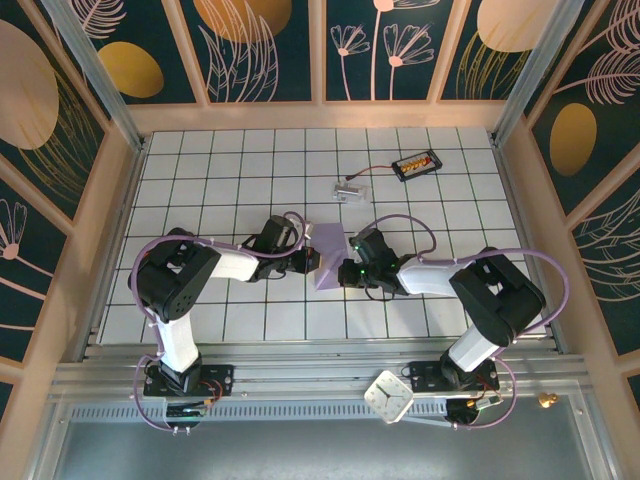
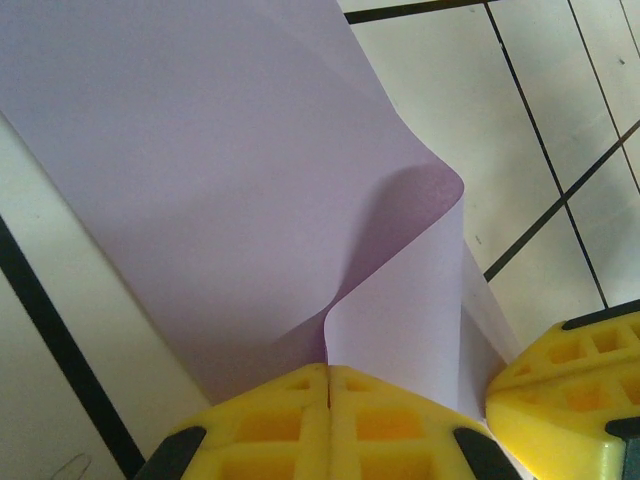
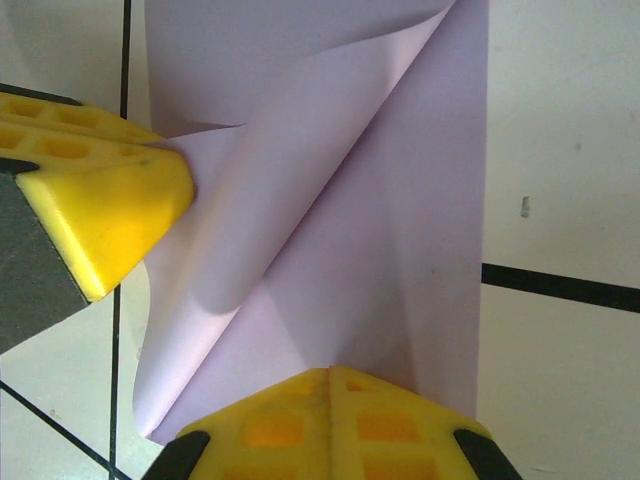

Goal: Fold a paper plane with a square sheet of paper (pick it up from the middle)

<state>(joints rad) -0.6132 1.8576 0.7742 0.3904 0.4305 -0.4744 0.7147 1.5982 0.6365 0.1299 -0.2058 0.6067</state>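
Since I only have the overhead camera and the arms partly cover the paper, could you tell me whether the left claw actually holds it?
Observer: Yes, the left claw is shut with the paper pinched between its fingers.
Operator: Does the paper lie flat?
Observer: No, the pinched edge curls up off the table in a loop.
Operator: And the right claw, please?
Observer: The right claw is shut at the paper's near edge, beside a diagonal flap; whether it pinches, I cannot tell.
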